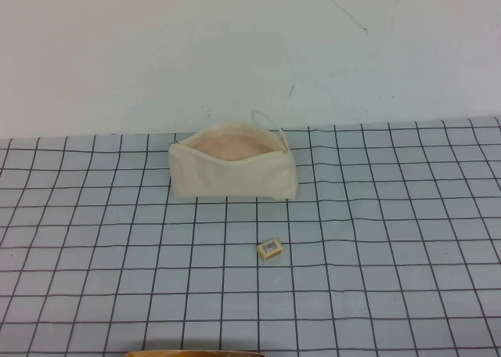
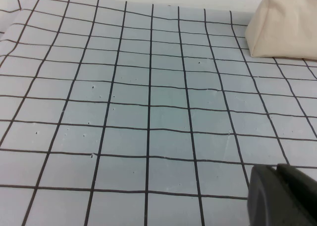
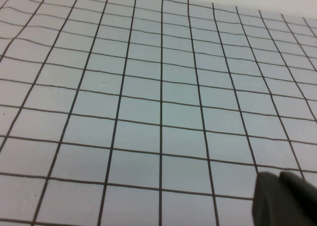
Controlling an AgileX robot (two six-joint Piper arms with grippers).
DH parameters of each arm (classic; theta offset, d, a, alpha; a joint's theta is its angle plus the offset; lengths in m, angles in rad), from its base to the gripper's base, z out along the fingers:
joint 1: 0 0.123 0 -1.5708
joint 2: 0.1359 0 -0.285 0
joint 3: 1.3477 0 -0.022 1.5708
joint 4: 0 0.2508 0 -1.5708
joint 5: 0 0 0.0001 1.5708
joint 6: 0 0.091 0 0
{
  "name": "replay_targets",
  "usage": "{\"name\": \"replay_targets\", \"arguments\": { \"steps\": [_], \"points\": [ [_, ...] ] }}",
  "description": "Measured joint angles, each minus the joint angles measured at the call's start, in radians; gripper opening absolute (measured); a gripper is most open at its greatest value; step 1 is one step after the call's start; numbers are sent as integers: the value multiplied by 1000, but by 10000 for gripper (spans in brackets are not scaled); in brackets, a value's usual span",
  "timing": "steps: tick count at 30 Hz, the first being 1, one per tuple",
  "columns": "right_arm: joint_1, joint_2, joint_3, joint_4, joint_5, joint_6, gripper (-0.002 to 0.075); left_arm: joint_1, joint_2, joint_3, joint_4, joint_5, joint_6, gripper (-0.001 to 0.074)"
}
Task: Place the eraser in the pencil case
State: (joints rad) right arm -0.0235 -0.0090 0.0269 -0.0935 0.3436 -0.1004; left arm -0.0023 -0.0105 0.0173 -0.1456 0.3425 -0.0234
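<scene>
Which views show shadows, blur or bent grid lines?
High view: soft even light, a faint shadow under the pencil case, the eraser slightly fuzzy. Left wrist view: grid lines bow, the left gripper a dark blur at the corner. Right wrist view: the right gripper likewise.

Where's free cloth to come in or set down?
Free: grid cloth left and right of the pencil case, and the near strip below the eraser. Tightest: the gap between eraser and case. Left gripper and right gripper show only at their wrist views' edges, over bare cloth.
</scene>
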Motion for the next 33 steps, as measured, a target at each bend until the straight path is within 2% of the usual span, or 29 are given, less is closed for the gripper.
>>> {"name": "replay_targets", "arguments": {
  "steps": [29,33],
  "points": [
    [0,0,0,8,0,0,-1,0,0,0,0,0,0,-1],
    [0,0,0,88,0,10,-1,0,0,0,0,0,0,-1]
  ]
}}
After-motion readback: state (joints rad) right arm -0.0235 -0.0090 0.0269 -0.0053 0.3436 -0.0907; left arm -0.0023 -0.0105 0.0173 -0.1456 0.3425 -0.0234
